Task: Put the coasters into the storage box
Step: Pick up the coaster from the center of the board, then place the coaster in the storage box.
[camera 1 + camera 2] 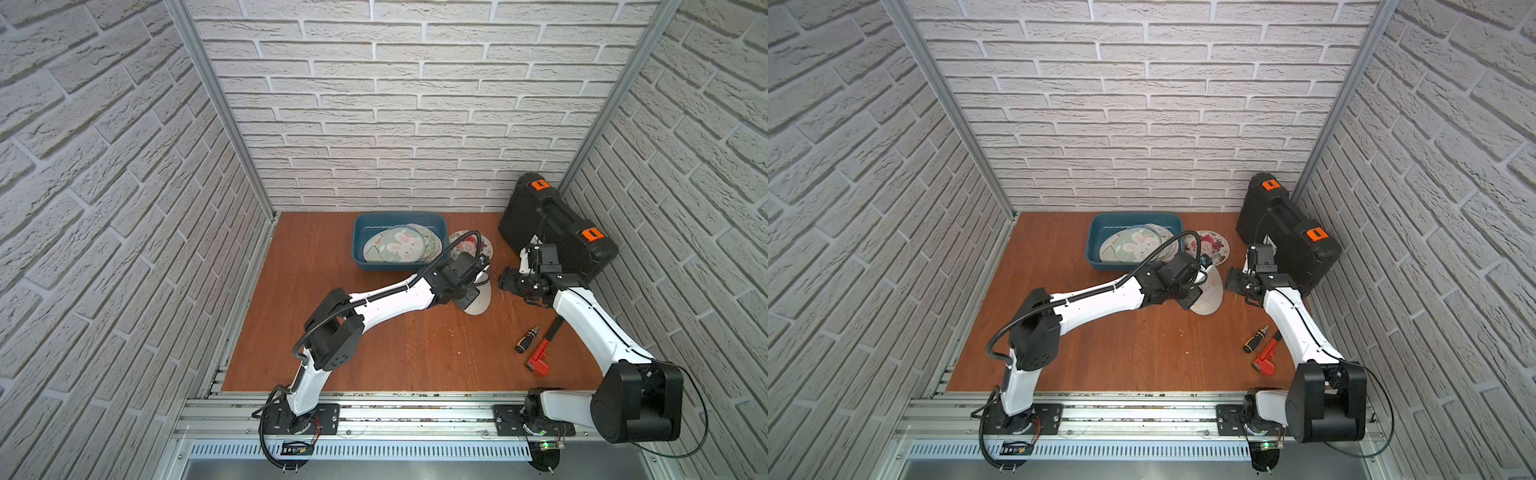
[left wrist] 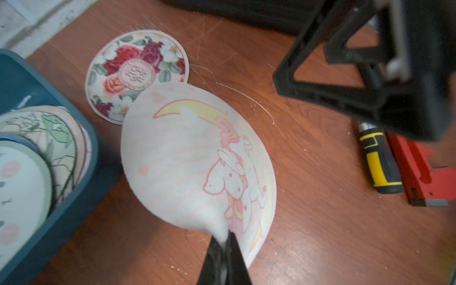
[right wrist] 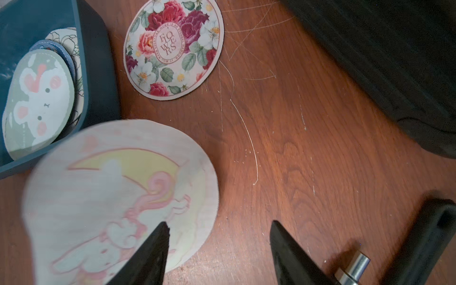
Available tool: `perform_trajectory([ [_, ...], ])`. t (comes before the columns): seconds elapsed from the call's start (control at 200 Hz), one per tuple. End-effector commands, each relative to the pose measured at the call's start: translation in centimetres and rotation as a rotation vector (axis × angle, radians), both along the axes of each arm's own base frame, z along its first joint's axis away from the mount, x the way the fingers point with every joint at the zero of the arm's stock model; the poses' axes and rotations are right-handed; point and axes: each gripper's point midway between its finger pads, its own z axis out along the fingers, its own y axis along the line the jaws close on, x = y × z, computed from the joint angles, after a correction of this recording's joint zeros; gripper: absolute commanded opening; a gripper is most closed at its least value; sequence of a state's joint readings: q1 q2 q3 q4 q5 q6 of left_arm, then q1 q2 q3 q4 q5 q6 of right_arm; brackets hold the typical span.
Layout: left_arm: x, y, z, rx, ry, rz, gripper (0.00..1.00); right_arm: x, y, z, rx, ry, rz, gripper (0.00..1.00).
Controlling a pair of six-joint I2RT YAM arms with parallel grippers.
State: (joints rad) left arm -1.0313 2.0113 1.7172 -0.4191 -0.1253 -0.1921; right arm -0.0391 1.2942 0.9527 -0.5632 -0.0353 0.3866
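Right now the left jaws are pinched tight on the rim of a pale pink coaster (image 2: 197, 158), which is printed with a yellow crescent moon and a pink-maned unicorn. The mat is round, so it has no true long axis. It juts out from the pinch with the unicorn near the jaws and the moon end pointing toward the rose coaster (image 2: 138, 71). Its rim curls where it is gripped, and both wrist views show the printed face.

In both top views the held mat looks like a narrow, steeply tilted oval running near to far. It sits outside the storage box (image 1: 399, 216), just off the box's near right corner, between the box and the right jaws. I cannot tell whether its low edge touches the bench (image 1: 374, 353).

The rose coaster lies flat on the bench just beside the box's right wall. Inside the box, several coasters overlap in a slanted pile. The topmost is a green bunny coaster (image 1: 401, 247), and it leans against a wall of the box.

The right jaws stand wide apart and empty, aimed toward the held mat, in front of the black case (image 1: 548, 232). A yellow-and-black screwdriver (image 1: 527, 338) and a red wrench (image 1: 540, 357) lie side by side near the right arm (image 1: 590, 324).
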Motion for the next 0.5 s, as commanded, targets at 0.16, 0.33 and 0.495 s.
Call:
perform_trajectory([
  [0.16,5.1,5.1,7.2,-0.064,-0.144,0.105,0.00,-0.6,0.0,-1.4,-0.020,0.023,0.004,0.66],
  [0.33,10.1,8.4,9.8,-0.083,-0.218,0.207,0.00,-0.8,0.0,-2.0,-0.022,0.032,0.004,0.66],
  [0.495,15.5,11.7,10.2,-0.114,-0.243,0.327,0.00,-0.7,0.1,-2.8,-0.018,0.054,0.012,0.66],
])
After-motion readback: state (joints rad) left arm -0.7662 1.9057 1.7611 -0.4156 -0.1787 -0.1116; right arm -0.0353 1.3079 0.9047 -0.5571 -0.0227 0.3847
